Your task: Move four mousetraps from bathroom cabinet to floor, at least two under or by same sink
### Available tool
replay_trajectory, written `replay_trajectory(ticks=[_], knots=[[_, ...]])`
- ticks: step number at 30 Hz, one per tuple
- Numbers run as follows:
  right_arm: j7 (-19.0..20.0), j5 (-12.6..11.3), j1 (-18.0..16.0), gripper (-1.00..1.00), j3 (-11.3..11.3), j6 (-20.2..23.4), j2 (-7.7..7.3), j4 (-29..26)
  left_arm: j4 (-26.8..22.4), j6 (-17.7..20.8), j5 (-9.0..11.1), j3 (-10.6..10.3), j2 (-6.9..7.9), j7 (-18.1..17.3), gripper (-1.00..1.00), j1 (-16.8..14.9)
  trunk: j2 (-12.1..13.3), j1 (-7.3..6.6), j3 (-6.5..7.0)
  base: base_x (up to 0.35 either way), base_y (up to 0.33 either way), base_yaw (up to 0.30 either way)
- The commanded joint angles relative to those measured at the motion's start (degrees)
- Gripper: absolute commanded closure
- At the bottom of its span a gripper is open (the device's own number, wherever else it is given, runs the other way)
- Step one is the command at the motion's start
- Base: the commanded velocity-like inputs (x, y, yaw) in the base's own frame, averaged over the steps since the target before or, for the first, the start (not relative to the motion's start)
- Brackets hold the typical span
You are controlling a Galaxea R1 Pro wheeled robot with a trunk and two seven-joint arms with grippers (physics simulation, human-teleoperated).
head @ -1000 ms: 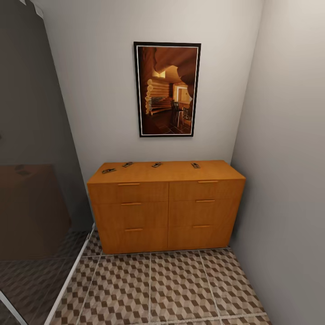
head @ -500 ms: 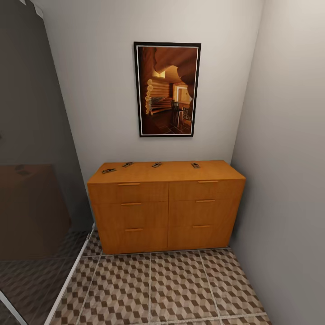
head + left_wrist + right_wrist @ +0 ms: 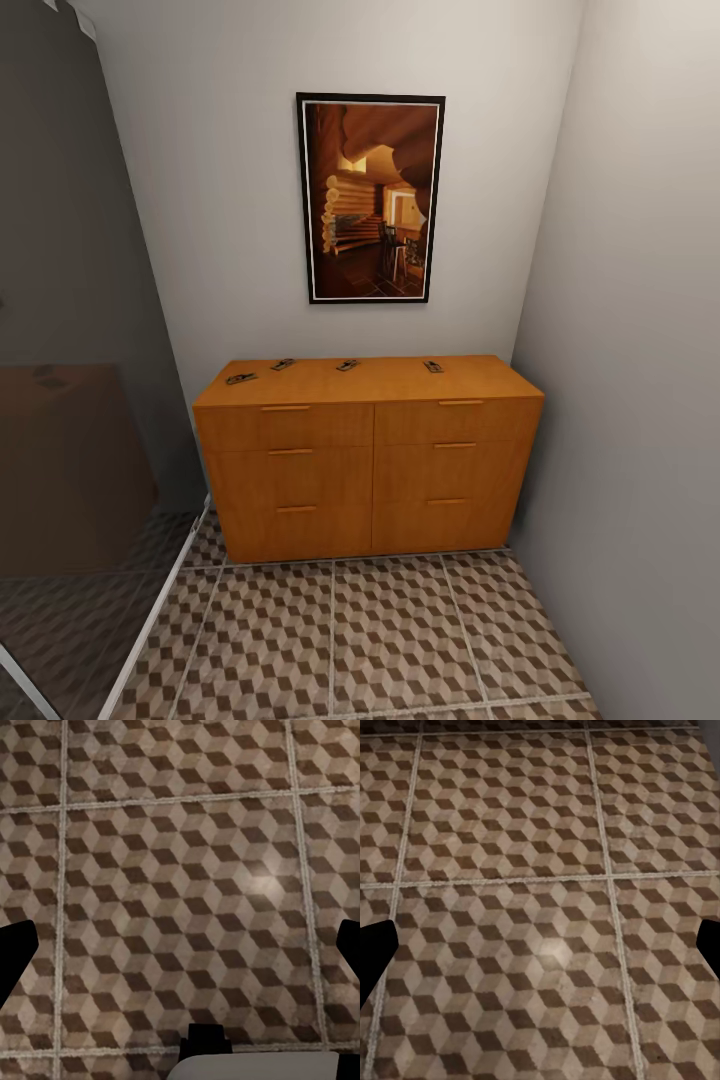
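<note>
The orange-brown cabinet (image 3: 370, 460) stands against the far wall in the head view, all its drawers closed. Several mousetraps lie on its top: one near the left edge (image 3: 241, 378), two further back (image 3: 282, 364) (image 3: 347, 365), one toward the right (image 3: 433, 366). The cube-patterned bathroom floor (image 3: 380, 640) spreads in front of it. In the left wrist view my left gripper (image 3: 180, 952) hangs open over the bathroom floor (image 3: 180, 870), holding nothing. My right gripper (image 3: 540, 952) is likewise open above the bathroom floor (image 3: 510, 832). The sink is out of view.
A framed picture (image 3: 370, 198) hangs above the cabinet. A dark glass shower partition (image 3: 70, 400) with a white floor rail closes the left side, and a plain wall (image 3: 640, 400) runs close along the right, leaving a narrow alcove.
</note>
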Motion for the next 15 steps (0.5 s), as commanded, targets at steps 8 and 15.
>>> replay_trajectory(ticks=[8,15], knots=[[-0.1,0.0,0.0,-1.00,0.1,-0.2,-0.01,0.0,-0.1,-0.1,0.1,0.0,0.00,0.0,-1.00,0.0,0.0,0.00,-0.05,0.000,0.000,0.000],[-0.1,0.0,0.0,-1.00,0.1,-0.2,-0.01,0.0,-0.1,-0.1,0.1,0.0,0.00,0.0,-1.00,0.0,0.0,0.00,-0.05,0.177,-0.039,0.000]])
